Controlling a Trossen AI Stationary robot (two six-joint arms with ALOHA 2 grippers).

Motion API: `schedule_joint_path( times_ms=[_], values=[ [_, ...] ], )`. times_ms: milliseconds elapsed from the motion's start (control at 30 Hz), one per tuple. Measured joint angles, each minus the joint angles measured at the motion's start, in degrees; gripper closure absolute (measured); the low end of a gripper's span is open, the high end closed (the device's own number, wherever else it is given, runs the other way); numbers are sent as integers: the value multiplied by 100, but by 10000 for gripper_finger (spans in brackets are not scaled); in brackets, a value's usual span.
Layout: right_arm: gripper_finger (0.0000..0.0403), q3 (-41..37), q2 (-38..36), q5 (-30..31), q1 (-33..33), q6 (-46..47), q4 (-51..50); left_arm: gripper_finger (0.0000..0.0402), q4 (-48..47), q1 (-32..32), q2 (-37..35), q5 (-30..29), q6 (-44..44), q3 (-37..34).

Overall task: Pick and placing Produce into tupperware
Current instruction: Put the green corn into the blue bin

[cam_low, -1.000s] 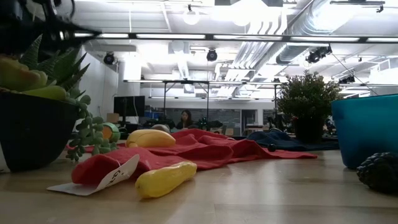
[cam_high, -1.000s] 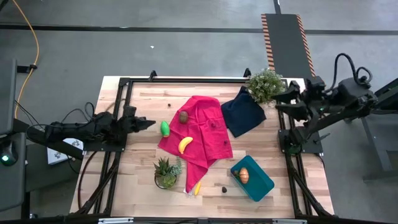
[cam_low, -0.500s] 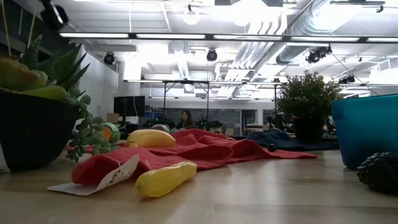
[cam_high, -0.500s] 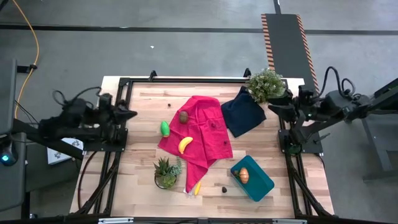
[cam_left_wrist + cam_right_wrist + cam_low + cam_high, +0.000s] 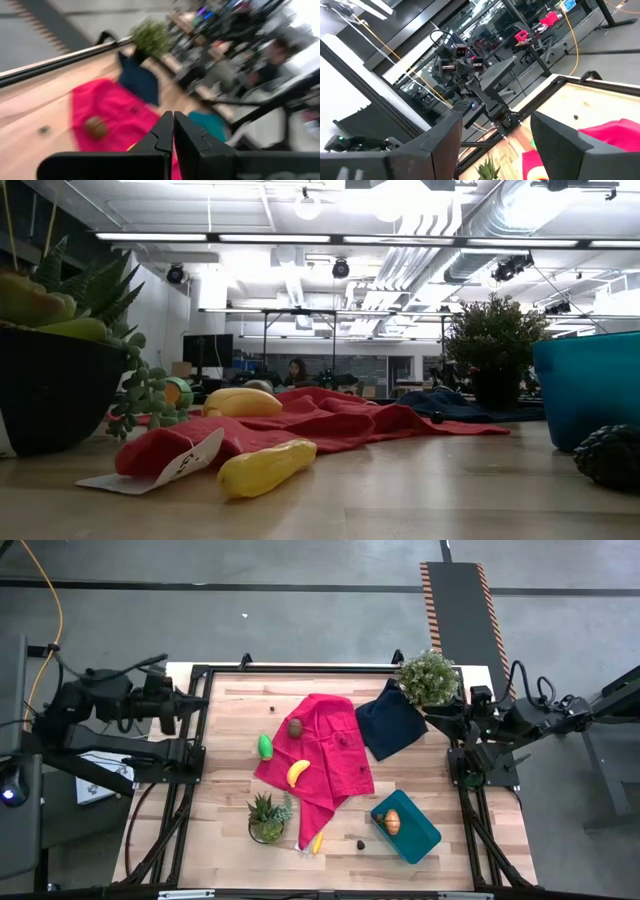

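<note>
High view: both arms sit off the worktop (image 5: 230, 840); left end effector (image 5: 190, 700) clenched, empty; right end effector (image 5: 432, 716) released. Tupperware (image 5: 425, 837) holds the orange piece (image 5: 391, 821).

Low view: one banana (image 5: 265, 467) lies beside a tag (image 5: 185, 463), writing unreadable. The red cloth (image 5: 330, 420) might snag a grasp.

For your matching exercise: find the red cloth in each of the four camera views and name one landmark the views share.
High view: red cloth at the table's middle, between green piece and navy cloth.
Low view: red cloth across the middle, behind the near banana.
Left wrist view: beyond the shut left hand.
Right wrist view: at the edge, beyond the open right hand.
Shared landmark: the wooden table.
</note>
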Motion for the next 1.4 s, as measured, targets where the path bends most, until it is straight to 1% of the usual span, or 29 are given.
schedule_joint_path(
  times_ms=[133, 200, 300, 467, 600, 667, 767, 833, 933, 1133, 1267, 1400],
  values=[
    [176, -24, 0, -67, 0, 8, -6, 361, -1080, 0, 813, -306, -108, 706],
    [176, -24, -6, -278, 0, -18, -8, 335, -1333, 1, 1138, -387, -131, 968],
    [176, -24, -45, -605, 0, -14, -170, 297, -1394, 0, 1516, -376, -182, 1219],
    [176, -26, -235, -704, 0, 140, -753, 248, -1397, 2, 1956, -126, -517, 1348],
    [176, -26, -439, -720, 0, 163, -945, 223, -1611, 0, 2260, 119, -1005, 1348],
    [176, -26, -510, -835, 0, 123, -946, 213, -1784, 0, 2394, 184, -1183, 1348],
    [176, -26, -615, -1103, 0, 24, -1180, 204, -2029, 0, 2596, 205, -1434, 1348],
    [176, -26, -691, -1196, 0, 137, -1465, 202, -2080, 0, 2722, 338, -1549, 1348],
    [176, -28, -795, -1204, 0, 313, -1769, 202, -2088, 0, 2883, 580, -1596, 1348],
    [176, -99, -866, -1219, 0, 224, -1815, 212, -2157, -2, 3111, 602, -1638, 1348],
    [176, -479, -1131, -1222, 0, 328, -1833, 218, -2207, -2, 3174, 381, -1779, 1348],
    [176, -1062, -1702, -1314, 0, 646, -1710, 220, -2212, 0, 3244, 337, -2073, 1348]
  ],
)
